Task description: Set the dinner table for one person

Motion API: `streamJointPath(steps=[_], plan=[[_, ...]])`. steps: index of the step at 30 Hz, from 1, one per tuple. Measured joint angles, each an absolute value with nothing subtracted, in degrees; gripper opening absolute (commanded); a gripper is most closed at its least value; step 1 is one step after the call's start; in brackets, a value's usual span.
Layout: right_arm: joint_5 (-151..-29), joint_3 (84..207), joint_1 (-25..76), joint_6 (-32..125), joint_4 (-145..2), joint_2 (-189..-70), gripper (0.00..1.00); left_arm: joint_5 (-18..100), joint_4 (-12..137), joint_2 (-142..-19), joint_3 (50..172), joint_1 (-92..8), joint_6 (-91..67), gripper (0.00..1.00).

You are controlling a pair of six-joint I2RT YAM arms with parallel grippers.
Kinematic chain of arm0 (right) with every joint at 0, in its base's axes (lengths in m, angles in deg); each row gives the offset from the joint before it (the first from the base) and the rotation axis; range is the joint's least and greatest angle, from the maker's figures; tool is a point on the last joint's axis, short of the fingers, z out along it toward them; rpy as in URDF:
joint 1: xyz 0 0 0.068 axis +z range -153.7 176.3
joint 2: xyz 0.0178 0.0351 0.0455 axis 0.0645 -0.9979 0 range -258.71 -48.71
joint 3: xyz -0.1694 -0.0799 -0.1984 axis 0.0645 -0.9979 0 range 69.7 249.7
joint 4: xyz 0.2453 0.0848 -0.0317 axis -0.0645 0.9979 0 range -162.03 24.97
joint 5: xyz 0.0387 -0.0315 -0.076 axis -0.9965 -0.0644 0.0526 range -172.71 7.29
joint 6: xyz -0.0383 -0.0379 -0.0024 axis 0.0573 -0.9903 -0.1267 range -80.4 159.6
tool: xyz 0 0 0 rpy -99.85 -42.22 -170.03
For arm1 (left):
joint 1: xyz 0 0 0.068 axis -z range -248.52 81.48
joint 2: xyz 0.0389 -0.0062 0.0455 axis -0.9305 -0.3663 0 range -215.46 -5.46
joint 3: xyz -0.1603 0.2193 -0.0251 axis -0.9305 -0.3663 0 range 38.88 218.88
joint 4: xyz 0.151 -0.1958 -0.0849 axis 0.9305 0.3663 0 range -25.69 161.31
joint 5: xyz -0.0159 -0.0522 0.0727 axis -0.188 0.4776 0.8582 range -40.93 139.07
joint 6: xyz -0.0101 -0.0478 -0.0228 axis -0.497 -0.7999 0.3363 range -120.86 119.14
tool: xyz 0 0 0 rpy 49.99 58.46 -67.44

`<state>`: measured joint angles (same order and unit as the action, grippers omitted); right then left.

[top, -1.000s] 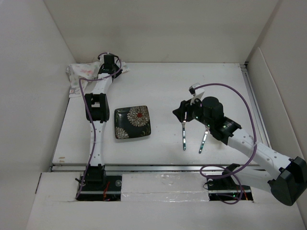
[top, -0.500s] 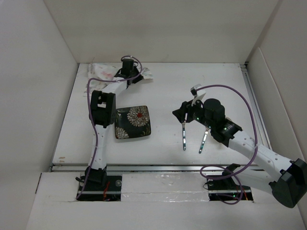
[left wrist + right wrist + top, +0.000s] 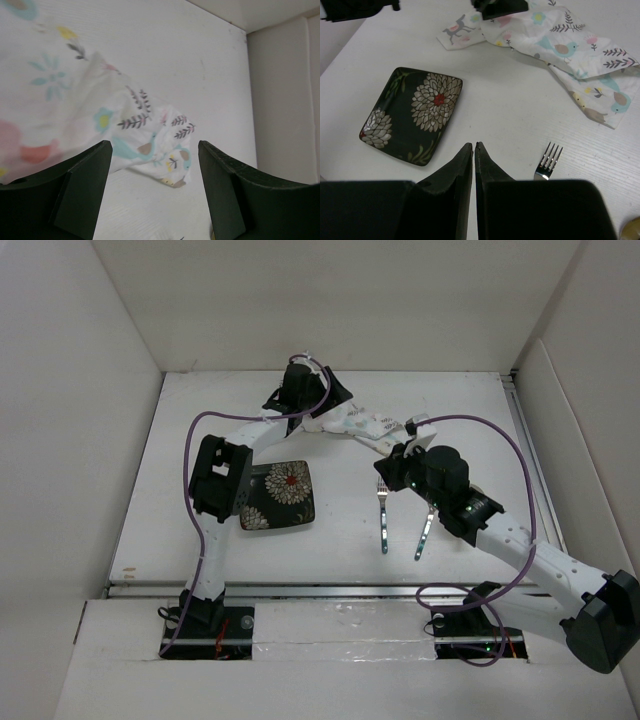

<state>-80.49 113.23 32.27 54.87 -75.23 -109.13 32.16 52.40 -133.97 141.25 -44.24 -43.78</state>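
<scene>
Dinner table (image 3: 345, 530) is the big white top under everything, and it is only part set. Nearest the arms lie a fork (image 3: 384, 525) and one more piece of cutlery (image 3: 424, 535), side by side. Just past them hangs the right gripper (image 3: 474, 146), its fingers pressed together with nothing in them. To the left sits the dark flower plate (image 3: 276, 495), on bare table. Farther back the bird cloth (image 3: 365, 425) is bunched up, and its end reaches the right arm. The left gripper (image 3: 154, 145) is over the cloth with its fingers wide apart. I cannot tell if the cloth is caught on one.

The cloth could slip and land in a heap. It could drop on the fork and push it crooked. The arms are close, so they could bump or tangle.
</scene>
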Motion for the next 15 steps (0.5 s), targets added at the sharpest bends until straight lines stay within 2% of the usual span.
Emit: streamJointPath(steps=[3,4,6,10,11,13,15], plan=[[-79.6,112.9,31.9,55.0,-76.4,-111.2,0.21,35.0,52.2,-129.2,134.8,-46.1,-42.6,0.6],[-79.4,112.9,31.7,55.0,-76.8,-112.3,0.27,36.6,52.1,-126.7,131.7,-46.9,-42.2,0.53],[-79.2,112.9,31.2,55.0,-77.4,-115.2,0.31,40.1,52.2,-121.1,125.6,-48.4,-41.4,0.44],[-78.6,113.6,29.7,54.9,-78.1,-121.7,0.48,46.4,52.9,-111.5,117.6,-52.2,-40.9,0.47],[-78.7,113.7,29.0,55.2,-78.4,-123.1,0.5,47.7,53.7,-110.3,116.9,-53.6,-40.7,0.47],[-79.2,114.5,27.8,56.2,-80.0,-125.9,0.53,50.2,55.2,-109.7,116.7,-55.5,-39.7,0.57],[-79.6,115.7,26.5,56.5,-80.3,-128.5,0.53,53.6,57.4,-110.3,116.8,-57.1,-38.2,0.57]])
